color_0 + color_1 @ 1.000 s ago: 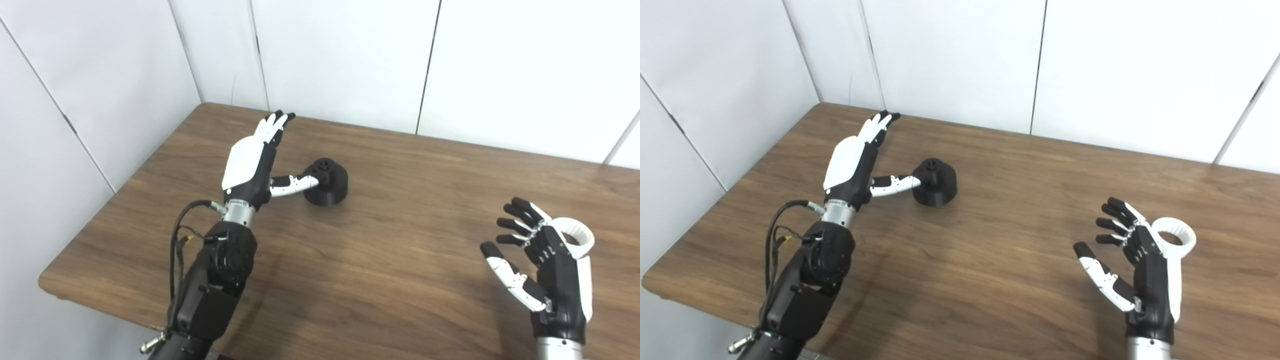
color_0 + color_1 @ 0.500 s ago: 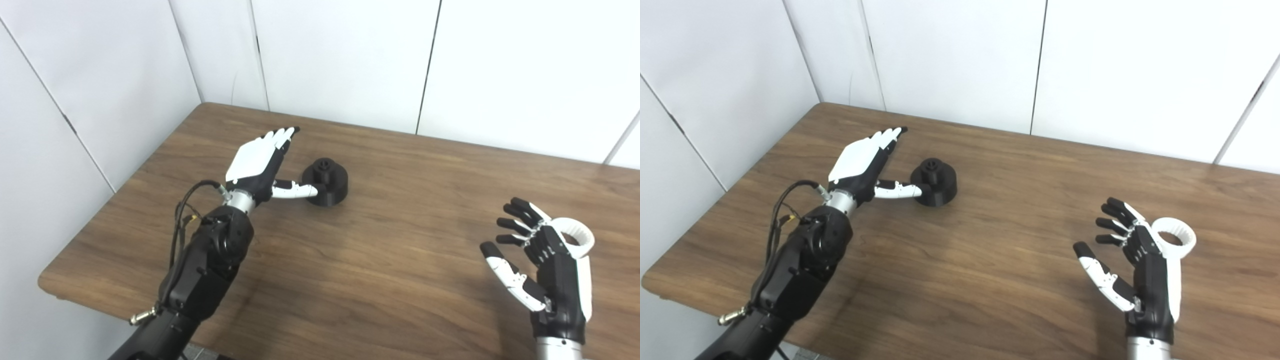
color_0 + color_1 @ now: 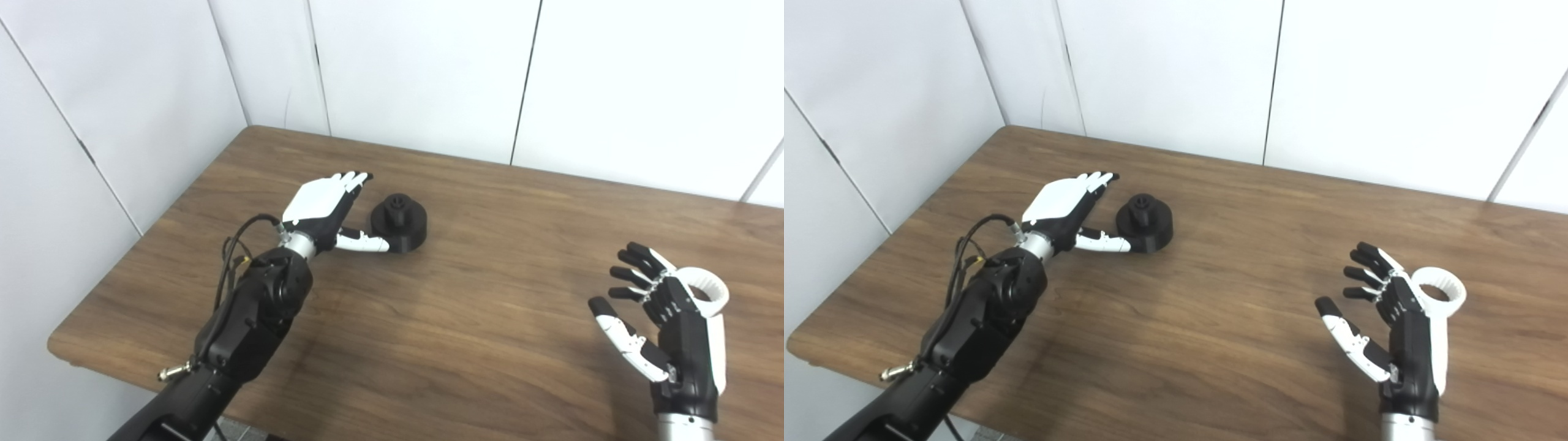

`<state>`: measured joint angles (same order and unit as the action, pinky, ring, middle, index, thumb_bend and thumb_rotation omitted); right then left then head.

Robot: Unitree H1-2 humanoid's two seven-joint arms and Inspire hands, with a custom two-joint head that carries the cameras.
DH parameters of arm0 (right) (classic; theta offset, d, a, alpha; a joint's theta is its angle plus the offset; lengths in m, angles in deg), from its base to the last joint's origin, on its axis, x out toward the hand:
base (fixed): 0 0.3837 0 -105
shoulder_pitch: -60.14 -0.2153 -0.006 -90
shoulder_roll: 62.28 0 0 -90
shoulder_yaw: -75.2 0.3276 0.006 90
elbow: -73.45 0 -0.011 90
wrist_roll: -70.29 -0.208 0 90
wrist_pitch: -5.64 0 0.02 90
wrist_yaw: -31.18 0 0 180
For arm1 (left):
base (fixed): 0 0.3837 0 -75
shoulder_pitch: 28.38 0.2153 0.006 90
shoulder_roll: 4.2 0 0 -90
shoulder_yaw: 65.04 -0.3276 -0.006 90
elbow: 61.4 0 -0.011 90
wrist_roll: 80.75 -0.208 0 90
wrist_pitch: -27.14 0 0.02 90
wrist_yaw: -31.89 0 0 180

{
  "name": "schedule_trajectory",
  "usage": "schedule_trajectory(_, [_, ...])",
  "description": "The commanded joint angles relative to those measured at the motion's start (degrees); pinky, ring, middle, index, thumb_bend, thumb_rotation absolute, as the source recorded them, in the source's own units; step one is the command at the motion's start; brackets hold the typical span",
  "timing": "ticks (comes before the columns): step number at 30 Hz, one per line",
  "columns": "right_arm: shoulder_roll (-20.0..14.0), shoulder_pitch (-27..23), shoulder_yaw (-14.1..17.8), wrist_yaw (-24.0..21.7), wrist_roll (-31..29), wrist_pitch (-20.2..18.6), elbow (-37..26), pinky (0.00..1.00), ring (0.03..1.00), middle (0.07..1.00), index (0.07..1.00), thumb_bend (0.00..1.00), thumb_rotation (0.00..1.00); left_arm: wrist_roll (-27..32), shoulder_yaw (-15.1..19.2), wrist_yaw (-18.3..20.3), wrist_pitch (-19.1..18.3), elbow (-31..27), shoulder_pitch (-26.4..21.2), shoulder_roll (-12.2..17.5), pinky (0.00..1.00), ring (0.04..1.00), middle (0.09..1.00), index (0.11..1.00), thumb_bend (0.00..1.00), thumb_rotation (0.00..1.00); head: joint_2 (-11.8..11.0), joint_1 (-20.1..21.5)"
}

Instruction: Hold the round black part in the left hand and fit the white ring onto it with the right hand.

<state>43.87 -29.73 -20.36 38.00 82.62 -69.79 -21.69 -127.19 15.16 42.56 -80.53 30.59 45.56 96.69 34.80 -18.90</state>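
Both views match: left hand [image 3: 321, 205] fingers spread beside black part [image 3: 399, 223]; right hand [image 3: 1402, 334] fingers spread before white ring [image 3: 1440, 293].

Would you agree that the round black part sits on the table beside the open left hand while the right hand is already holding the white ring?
Not quite: the right hand is part open and holds nothing. The white ring lies on the table just behind it, as the right eye view shows. The rest stands: the round black part sits on the table beside the open left hand.
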Motion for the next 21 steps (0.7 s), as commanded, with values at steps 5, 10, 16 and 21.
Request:
schedule_trajectory(5, [-0.2, 1.8, 0.5, 0.2, 0.6, 0.5, 2.4, 0.58, 0.709, 0.775, 0.782, 0.65, 0.3, -1.2, -0.2, 0.5, -0.9, 0.9, -3.7, 2.1, 1.0, 1.0, 1.0, 0.945, 1.0, 0.66, 0.2, 0.1])
schedule_trajectory(10, [-0.3, 1.7, 0.6, 0.1, 0.2, 0.8, 2.6, 0.58, 0.705, 0.771, 0.775, 0.66, 0.3, -1.4, -0.8, 0.4, -1.2, 2.0, -4.0, 2.0, 1.0, 1.0, 1.0, 0.949, 1.0, 0.67, 0.4, 0.3])
schedule_trajectory(16, [-0.3, 1.8, 0.6, 0.2, 0.7, 0.6, 2.1, 0.57, 0.705, 0.772, 0.775, 0.65, 0.3, -1.2, -1.4, 0.0, -1.0, 3.2, -4.4, 1.6, 1.0, 1.0, 1.0, 0.95, 1.0, 0.67, 0.6, 0.4])
schedule_trajectory(21, [-0.3, 1.9, 0.6, 0.2, 0.9, 0.4, 1.8, 0.58, 0.709, 0.774, 0.775, 0.65, 0.3, -0.6, -1.5, -0.6, -0.5, 4.0, -4.7, 1.3, 1.0, 1.0, 1.0, 0.95, 1.0, 0.67, 0.8, 0.5])
